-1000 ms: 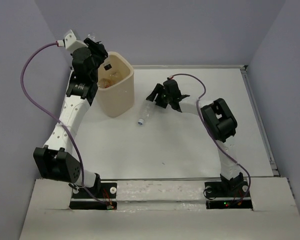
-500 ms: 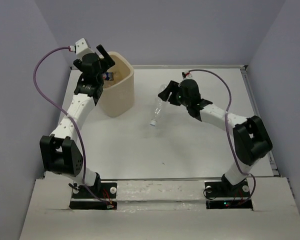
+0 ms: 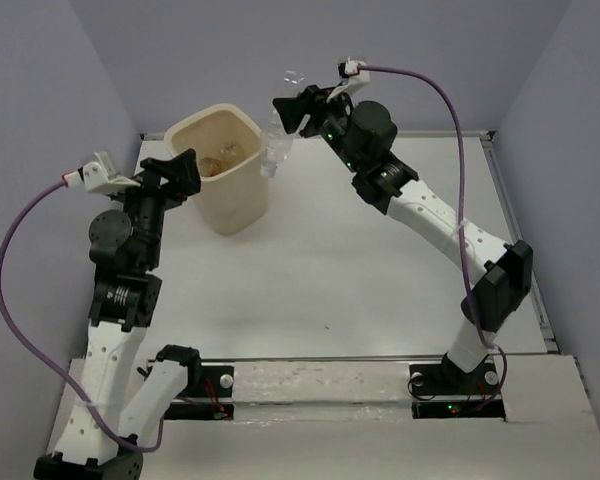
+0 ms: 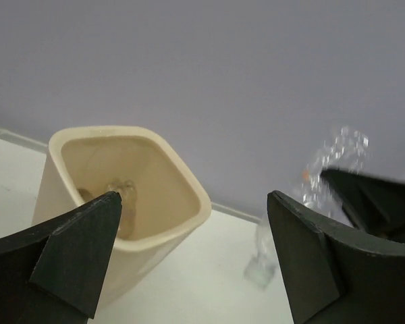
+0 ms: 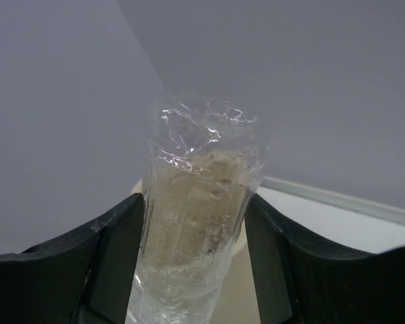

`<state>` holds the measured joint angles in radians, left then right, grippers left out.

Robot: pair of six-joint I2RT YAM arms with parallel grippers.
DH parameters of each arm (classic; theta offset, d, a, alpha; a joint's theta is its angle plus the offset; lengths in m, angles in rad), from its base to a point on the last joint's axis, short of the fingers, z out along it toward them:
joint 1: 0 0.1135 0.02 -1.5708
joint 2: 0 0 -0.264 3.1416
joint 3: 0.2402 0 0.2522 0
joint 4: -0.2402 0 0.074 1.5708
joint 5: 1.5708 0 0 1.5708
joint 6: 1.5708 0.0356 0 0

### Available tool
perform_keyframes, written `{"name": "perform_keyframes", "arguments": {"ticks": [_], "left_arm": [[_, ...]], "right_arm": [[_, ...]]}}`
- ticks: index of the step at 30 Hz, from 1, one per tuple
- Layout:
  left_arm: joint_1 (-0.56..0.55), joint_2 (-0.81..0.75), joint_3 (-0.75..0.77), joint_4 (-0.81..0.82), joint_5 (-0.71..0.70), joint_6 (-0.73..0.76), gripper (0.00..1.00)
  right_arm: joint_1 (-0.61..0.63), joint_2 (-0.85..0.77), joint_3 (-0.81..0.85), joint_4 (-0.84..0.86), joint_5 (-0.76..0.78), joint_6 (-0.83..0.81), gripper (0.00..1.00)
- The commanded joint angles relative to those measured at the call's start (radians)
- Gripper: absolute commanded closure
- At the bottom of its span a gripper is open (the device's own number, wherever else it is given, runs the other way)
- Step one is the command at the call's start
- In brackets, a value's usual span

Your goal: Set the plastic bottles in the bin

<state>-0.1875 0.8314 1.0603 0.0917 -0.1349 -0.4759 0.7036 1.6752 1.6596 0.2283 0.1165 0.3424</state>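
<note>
- Two fingers [image 5: 88,270] of the right gripper [image 5: 192,202] press in on either side of a clear plastic bottle [image 5: 202,155]. It fills the gap between them, and its crinkled end juts past the fingertips.
- Just under this gripper, seen from above, the held bottle hangs steeply tilted and clear of the table [image 3: 360,270]. Its lower end is right at the nearest corner of the bin's rim. I cannot tell whether it touches.
- Ahead of and below the right gripper stands the cream bin [image 3: 235,205], upright, with other bottles [image 3: 220,158] lying at its bottom.
- Across the bin from there, the left gripper [image 4: 194,194] is spread wide with nothing between its fingers.
- Straight ahead of the left gripper is the bin's open mouth, close by. Further off, beyond its right finger, the held bottle and the right gripper show against the grey wall [image 4: 202,67].
</note>
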Motion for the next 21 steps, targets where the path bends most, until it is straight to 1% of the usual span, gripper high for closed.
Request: {"name": "perform_keyframes", "arguments": {"ticks": [1,2,3,4,5,6,7,9,10,12,13,14,15,17,21], "left_arm": [[0.005,-0.157,-0.205,-0.122,0.06,0.003,0.01],[0.005,-0.196,-0.23,-0.144,0.06,0.011,0.01],[0.005,-0.271,-0.259,-0.179,0.066,0.032,0.01],[0.005,-0.305,-0.281,-0.196,0.075,0.043,0.01],[0.005,-0.34,-0.321,-0.213,0.087,0.051,0.01],[-0.001,-0.383,-0.333,-0.258,0.081,0.054,0.01],[-0.019,-0.397,-0.35,-0.277,0.052,0.057,0.01],[-0.027,-0.417,-0.37,-0.297,0.032,0.057,0.01],[-0.03,-0.423,-0.384,-0.294,0.02,0.06,0.01],[-0.036,-0.414,-0.396,-0.288,-0.003,0.062,0.01],[-0.036,-0.413,-0.392,-0.285,-0.002,0.065,0.01],[-0.041,-0.413,-0.39,-0.28,-0.006,0.066,0.01],[-0.046,-0.413,-0.39,-0.279,-0.011,0.069,0.01],[-0.049,-0.414,-0.387,-0.287,-0.025,0.069,0.01],[-0.049,-0.426,-0.382,-0.302,-0.083,0.065,0.01]], "right_arm": [[0.02,0.174,0.274,0.059,-0.014,-0.153,0.73],[0.033,0.249,0.325,0.059,-0.012,-0.176,0.73],[0.033,0.291,0.375,0.056,-0.009,-0.196,0.73],[0.043,0.334,0.432,0.049,-0.006,-0.216,0.73],[0.053,0.378,0.55,0.034,-0.002,-0.238,0.73],[0.053,0.474,0.616,0.02,0.0,-0.244,0.73],[0.065,0.525,0.755,-0.007,0.003,-0.247,0.73],[0.074,0.624,0.876,-0.015,0.009,-0.253,0.73],[0.089,0.712,0.925,-0.012,0.011,-0.259,0.73],[0.125,0.776,1.0,0.003,-0.008,-0.305,0.48],[0.14,0.79,0.993,0.012,-0.015,-0.331,0.35],[0.155,0.785,0.973,0.041,-0.008,-0.42,0.16],[0.18,0.77,0.91,0.06,-0.005,-0.448,0.09],[0.189,0.726,0.846,0.095,-0.021,-0.474,0.02],[0.189,0.582,0.689,0.12,-0.005,-0.435,0.02]]}}
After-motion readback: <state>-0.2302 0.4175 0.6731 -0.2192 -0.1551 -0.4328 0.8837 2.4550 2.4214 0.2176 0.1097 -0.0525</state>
